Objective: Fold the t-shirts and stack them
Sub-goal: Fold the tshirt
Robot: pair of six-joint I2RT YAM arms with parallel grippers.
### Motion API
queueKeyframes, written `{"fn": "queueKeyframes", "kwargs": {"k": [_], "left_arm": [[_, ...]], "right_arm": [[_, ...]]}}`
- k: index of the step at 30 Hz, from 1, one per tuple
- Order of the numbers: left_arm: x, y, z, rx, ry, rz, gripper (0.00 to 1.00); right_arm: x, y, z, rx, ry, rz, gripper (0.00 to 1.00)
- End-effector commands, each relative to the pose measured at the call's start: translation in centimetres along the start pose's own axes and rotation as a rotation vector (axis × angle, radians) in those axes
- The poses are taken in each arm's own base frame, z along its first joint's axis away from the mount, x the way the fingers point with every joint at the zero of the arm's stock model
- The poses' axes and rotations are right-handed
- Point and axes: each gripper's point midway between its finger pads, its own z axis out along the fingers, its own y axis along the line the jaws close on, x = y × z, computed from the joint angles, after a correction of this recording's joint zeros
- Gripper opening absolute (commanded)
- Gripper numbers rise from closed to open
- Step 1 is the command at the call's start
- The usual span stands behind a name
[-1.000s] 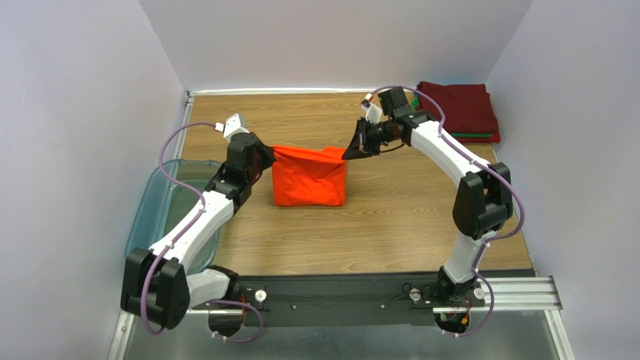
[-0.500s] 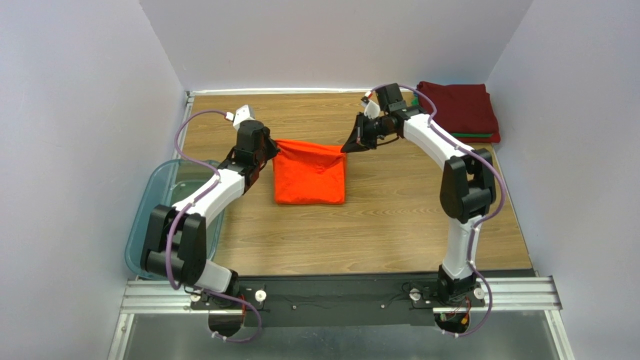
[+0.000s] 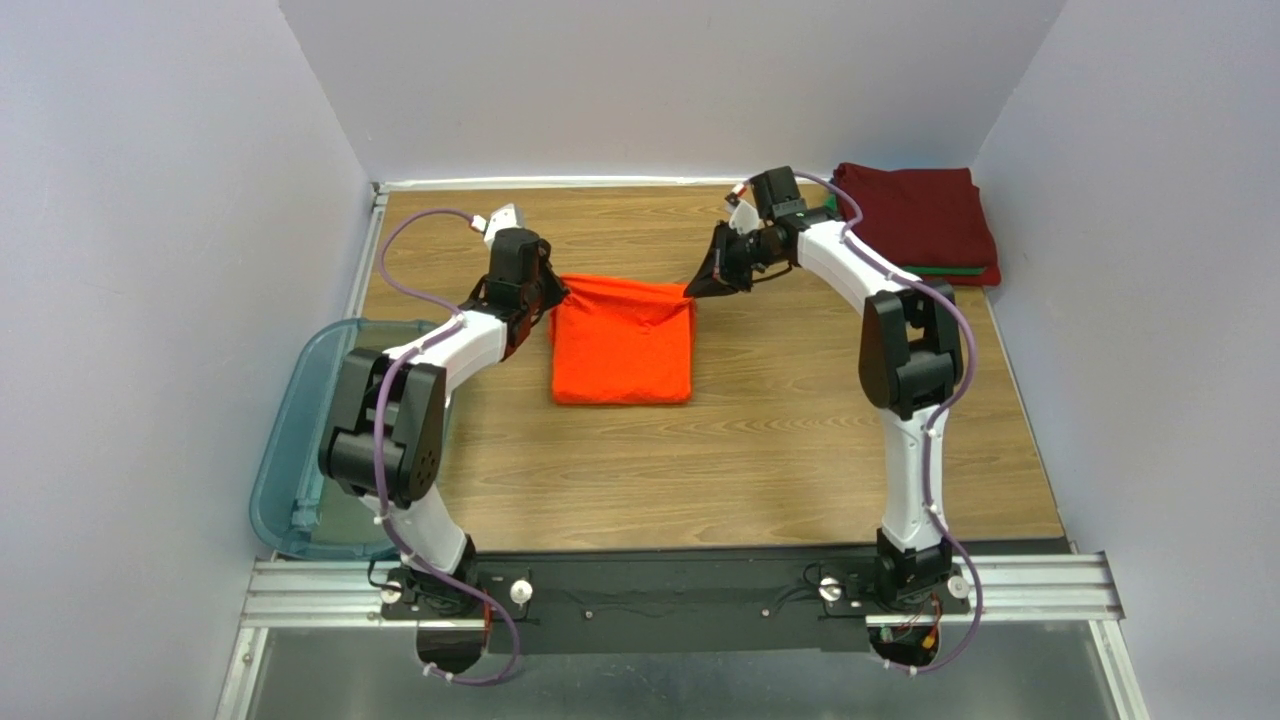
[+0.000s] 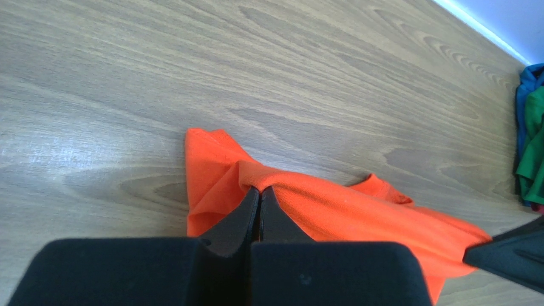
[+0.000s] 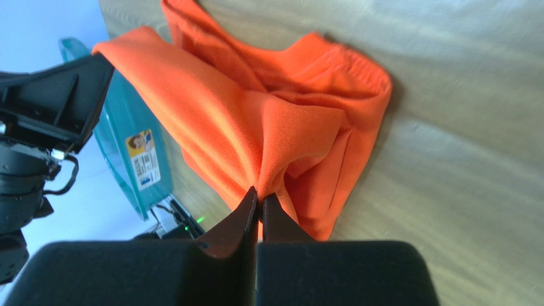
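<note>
Wood table (image 3: 781, 450), pale walls (image 3: 676, 90); left end effector (image 3: 552, 294), right end effector (image 3: 697, 287) grip orange t-shirt (image 3: 624, 353).

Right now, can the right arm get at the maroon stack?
Probably yes: the stack lies close to the right gripper, with only table between. But that gripper is shut on the orange shirt, so it must let go first.
</note>
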Motion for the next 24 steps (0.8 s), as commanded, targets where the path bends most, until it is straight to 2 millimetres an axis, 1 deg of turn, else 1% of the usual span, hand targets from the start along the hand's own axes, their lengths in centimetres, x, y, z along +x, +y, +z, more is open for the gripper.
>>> {"fn": "queueKeyframes", "kwargs": {"k": [1,2,3,4,5,6,7,8,10,11,12,13,14,15,16,17,18,19,21,22,24], "left_arm": [[-1.4,0.0,1.4,0.015,-0.026,0.011,0.00],[-1.2,0.4,1.9,0.005,-0.018,0.010,0.05],[-1.1,0.2,2.1,0.019,-0.008,0.010,0.12],[-1.6,-0.2,2.3,0.032,-0.013,0.011,0.28],[-1.5,-0.2,2.5,0.035,-0.008,0.015,0.39],[-1.9,-0.6,2.5,0.047,-0.012,0.022,0.48],[-2.1,-0.8,2.3,0.053,-0.017,0.023,0.62],[-2.4,-1.0,2.2,0.057,-0.023,0.022,0.69],[-3.0,-1.8,1.4,0.087,-0.031,0.026,0.85],[-3.7,-2.4,0.7,0.108,-0.046,0.023,0.86],[-3.9,-2.8,0.2,0.124,-0.050,0.022,0.86],[-3.7,-2.7,-0.2,0.126,-0.049,0.022,0.87],[-4.1,-3.6,-1.2,0.165,-0.053,0.024,0.89],[-3.6,-3.7,-1.6,0.178,-0.044,0.028,0.89],[-3.2,-4.1,-2.0,0.192,-0.040,0.036,0.89],[-3.6,-4.9,-2.7,0.217,-0.056,0.042,0.89],[-3.0,-4.9,-2.9,0.228,-0.046,0.049,0.90],[-2.6,-5.3,-3.0,0.245,-0.038,0.057,0.90],[-2.0,-5.9,-3.0,0.278,-0.018,0.059,0.90],[-1.8,-6.1,-3.0,0.292,-0.012,0.060,0.90],[-1.4,-6.6,-2.6,0.327,-0.001,0.064,0.90]], "right_arm": [[-1.9,-1.3,1.0,-0.014,-0.010,0.002,0.10],[-2.1,-1.8,1.5,-0.013,-0.007,-0.001,0.10],[-2.5,-2.0,1.6,-0.004,-0.017,0.000,0.12],[-3.2,-1.9,1.4,0.002,-0.035,-0.002,0.18],[-3.7,-2.0,1.4,0.013,-0.052,-0.012,0.24],[-4.2,-2.0,1.3,0.018,-0.067,-0.022,0.50],[-4.7,-1.8,1.1,0.021,-0.079,-0.024,0.65],[-5.3,-1.3,0.8,0.013,-0.096,-0.034,0.98],[-5.5,-0.3,0.2,-0.007,-0.103,-0.046,1.00],[-5.5,0.1,-0.1,-0.019,-0.101,-0.049,1.00],[-5.2,0.2,-0.2,-0.021,-0.097,-0.045,1.00],[-5.2,1.1,-1.2,-0.030,-0.109,-0.058,1.00],[-4.8,1.0,-1.4,-0.023,-0.110,-0.059,1.00],[-4.1,1.5,-2.3,-0.020,-0.113,-0.066,1.00],[-3.6,1.6,-2.4,-0.016,-0.113,-0.072,1.00],[-3.3,1.8,-2.7,-0.010,-0.117,-0.087,1.00],[-1.9,1.8,-2.2,-0.006,-0.092,-0.086,1.00],[-1.5,2.9,-2.6,-0.031,-0.094,-0.115,1.00],[-0.4,4.0,-1.9,-0.055,-0.078,-0.144,1.00],[0.0,4.2,-1.6,-0.060,-0.072,-0.151,1.00],[0.2,4.6,-1.0,-0.072,-0.066,-0.163,1.00]]}}
